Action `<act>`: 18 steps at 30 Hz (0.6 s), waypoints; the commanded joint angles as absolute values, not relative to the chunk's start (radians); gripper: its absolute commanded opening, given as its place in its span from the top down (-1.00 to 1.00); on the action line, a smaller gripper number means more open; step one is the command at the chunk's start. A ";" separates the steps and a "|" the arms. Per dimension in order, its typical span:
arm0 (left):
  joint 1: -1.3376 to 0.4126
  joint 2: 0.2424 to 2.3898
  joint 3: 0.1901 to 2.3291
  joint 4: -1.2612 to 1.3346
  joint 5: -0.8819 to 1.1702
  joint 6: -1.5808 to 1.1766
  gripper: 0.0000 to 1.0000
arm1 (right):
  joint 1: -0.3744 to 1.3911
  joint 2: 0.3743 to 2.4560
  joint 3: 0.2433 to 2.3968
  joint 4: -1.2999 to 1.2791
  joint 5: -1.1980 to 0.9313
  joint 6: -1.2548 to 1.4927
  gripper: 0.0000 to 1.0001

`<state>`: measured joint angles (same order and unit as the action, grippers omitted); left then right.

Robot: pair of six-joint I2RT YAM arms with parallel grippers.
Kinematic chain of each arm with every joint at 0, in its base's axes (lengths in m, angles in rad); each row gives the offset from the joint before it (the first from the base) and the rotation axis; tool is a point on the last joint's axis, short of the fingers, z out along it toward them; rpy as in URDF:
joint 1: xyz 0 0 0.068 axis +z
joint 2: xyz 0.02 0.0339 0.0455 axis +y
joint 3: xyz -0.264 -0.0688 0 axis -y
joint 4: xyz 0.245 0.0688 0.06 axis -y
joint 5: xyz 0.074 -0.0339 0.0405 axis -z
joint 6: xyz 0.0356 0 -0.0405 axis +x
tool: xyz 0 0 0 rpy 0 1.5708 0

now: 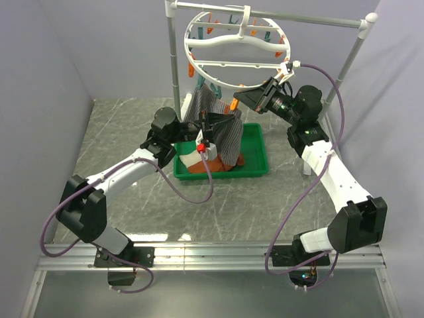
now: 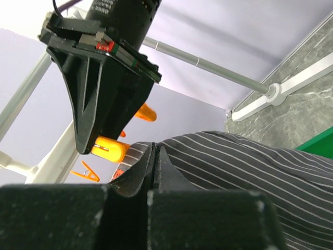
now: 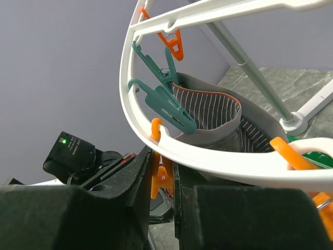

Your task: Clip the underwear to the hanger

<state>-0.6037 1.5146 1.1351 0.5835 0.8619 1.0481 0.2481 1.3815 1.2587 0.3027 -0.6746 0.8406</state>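
left tool (image 2: 156, 151): clenched on underwear (image 2: 244, 161), centre frame
right tool (image 3: 162, 165): clamped on orange clothespin (image 3: 157, 183) of hanger (image 3: 208, 156)
risk: cloth misses clothespin mouth, or slips free once released

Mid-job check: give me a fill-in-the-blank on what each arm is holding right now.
1. The left fingers are shut on the striped ____ that must go on the hanger.
2. The right fingers pinch a clothespin whose colour is ____.
3. The tray is coloured ____.
Missing words: underwear; orange; green.
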 commanded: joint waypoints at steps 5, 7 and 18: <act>-0.607 1.545 1.201 0.675 0.841 1.014 0.99 | 0.242 1.382 1.295 0.328 -0.696 0.844 1.00; -0.607 1.545 1.204 0.680 0.851 1.015 0.99 | 0.242 1.384 1.296 0.325 -0.696 0.839 1.00; -0.611 1.531 1.203 0.689 0.879 1.041 0.99 | 0.244 1.390 1.302 0.316 -0.698 0.834 1.00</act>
<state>-0.6037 1.5490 1.1618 0.6399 0.8486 1.0325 0.2478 1.3842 1.2587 0.3000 -0.6750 0.8394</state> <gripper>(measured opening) 0.013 0.224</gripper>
